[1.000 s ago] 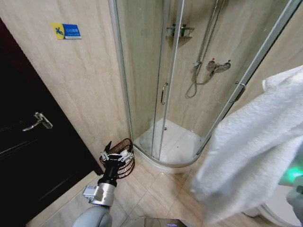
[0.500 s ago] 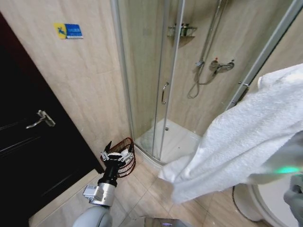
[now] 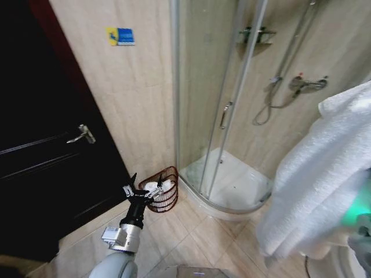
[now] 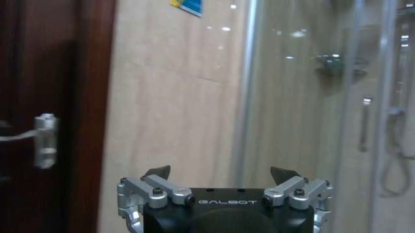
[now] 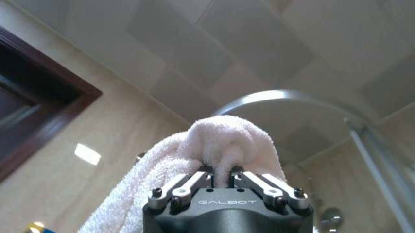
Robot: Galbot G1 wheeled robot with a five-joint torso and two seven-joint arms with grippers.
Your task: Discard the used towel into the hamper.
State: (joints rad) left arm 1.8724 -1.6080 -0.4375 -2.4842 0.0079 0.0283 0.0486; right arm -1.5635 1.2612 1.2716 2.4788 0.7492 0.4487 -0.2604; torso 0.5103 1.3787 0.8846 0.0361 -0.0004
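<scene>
We carry the towel [image 3: 324, 185] pinched in our right gripper [image 5: 222, 175] fingers; left gripper [image 4: 220, 172] spread wide, idle. Hamper [image 3: 165, 191] well apart; drop not yet done.

"GALBOT" stands in pale letters on the black body of the left gripper [image 4: 222, 180] and again on the right gripper [image 5: 223, 180]. The blue-and-yellow wall sign [image 3: 120, 36] carries print too small to read.
</scene>
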